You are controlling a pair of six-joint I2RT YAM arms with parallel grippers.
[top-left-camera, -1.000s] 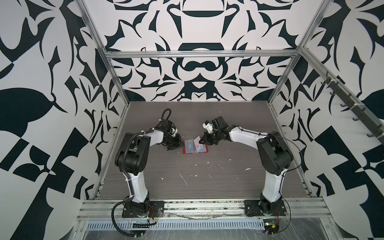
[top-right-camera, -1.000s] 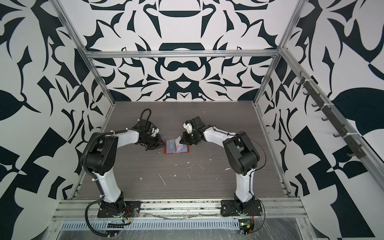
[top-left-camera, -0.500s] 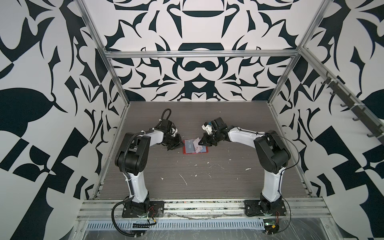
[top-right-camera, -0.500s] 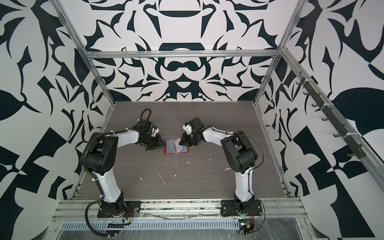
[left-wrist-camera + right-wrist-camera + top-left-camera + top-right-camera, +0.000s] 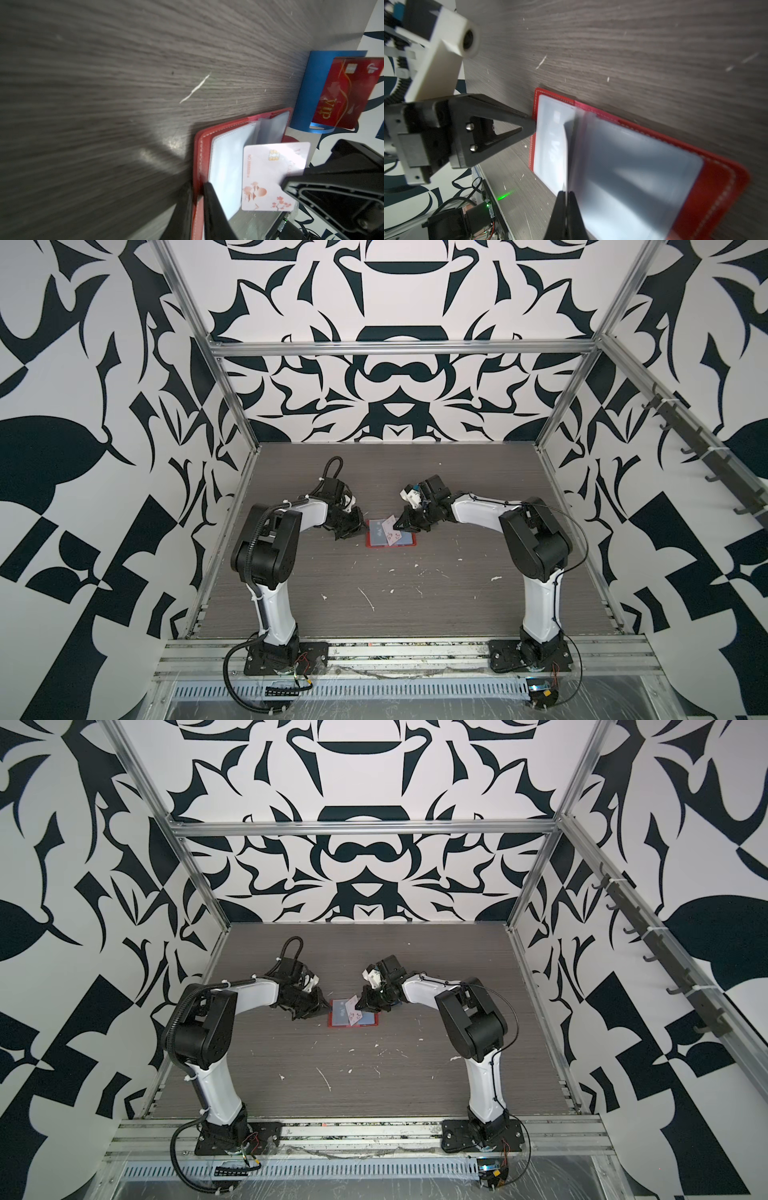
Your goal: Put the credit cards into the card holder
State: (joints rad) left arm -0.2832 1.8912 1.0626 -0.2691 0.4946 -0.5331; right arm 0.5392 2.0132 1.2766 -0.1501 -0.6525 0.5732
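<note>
card holder [image 5: 376,536] [image 5: 338,1016] lay open and flat on the surface [image 5: 457,614], clear pockets facing up. left gripper [image 5: 359,526] [image 5: 196,187] sat at the card holder's outer edge with its jaws clenched on the red cover rim, one jaw above the cover and one below. right gripper [image 5: 398,524] [image 5: 566,194] came in from the opposite side of the card holder, jaws clamped tight on a white card [image 5: 268,176] with pink marks and a gold chip. the white card stood tilted over the card holder's middle, its lower edge down among the loose clear pocket leaves near the spine. couldn't tell if that edge was inside a pocket. a pale card [image 5: 554,145] with vip lettering showed through the pocket on the page nearest the left jaws. a red vip card [image 5: 349,93] stood in a blue rack [image 5: 307,93] just beside the card holder, on the side away from the left jaws.
</note>
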